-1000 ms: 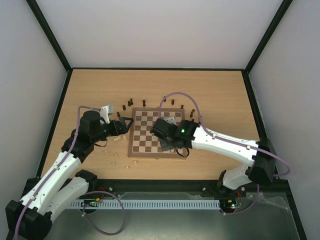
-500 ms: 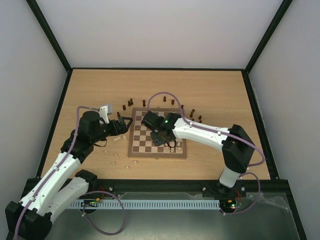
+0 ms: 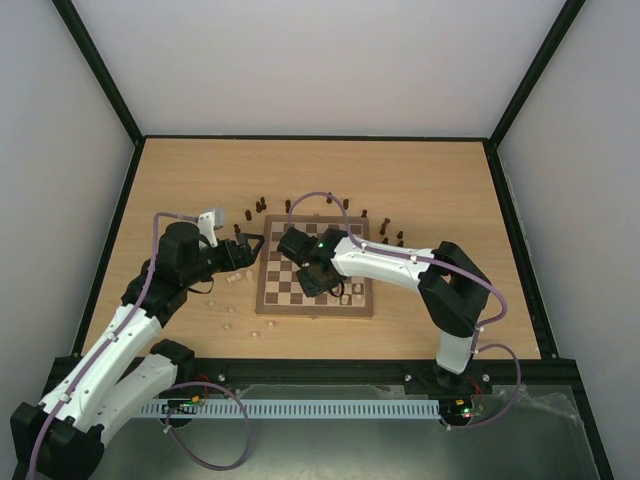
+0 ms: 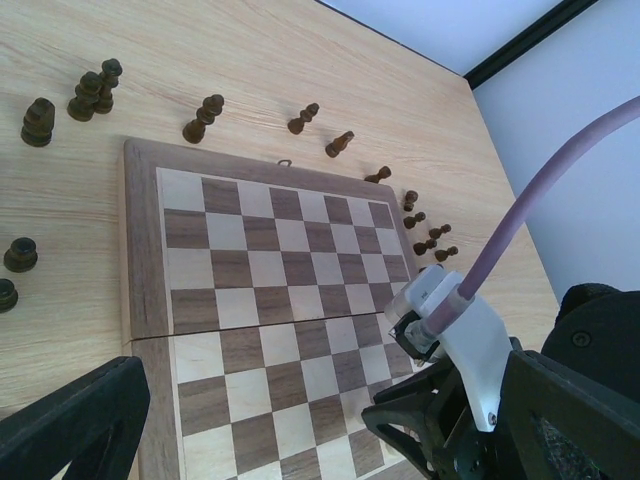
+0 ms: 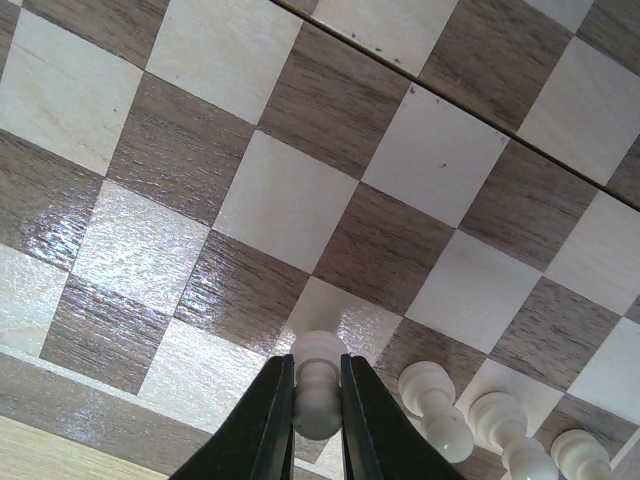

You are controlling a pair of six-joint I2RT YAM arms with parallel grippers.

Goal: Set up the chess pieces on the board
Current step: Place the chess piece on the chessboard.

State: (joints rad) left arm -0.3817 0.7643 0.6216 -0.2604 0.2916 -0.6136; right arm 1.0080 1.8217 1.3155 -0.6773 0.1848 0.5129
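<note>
Looking from above, the flat square wooden chessboard [image 3: 272, 292] lay mid-desk [image 3: 430, 180]. Small dark brown turned pieces [image 3: 262, 204] stood behind it and pale cream ones [image 3: 231, 281] lay to its left. The left claw [image 3: 256, 249] gaped wide beside the board's left edge. The left wrist view showed those dark pieces scattered along the far border. In the right wrist view, the right claw [image 5: 317, 368] pinched a cream pawn [image 5: 318, 412] over a square in the second row from the edge, with three more cream pieces [image 5: 440, 400] just beside it.
</note>
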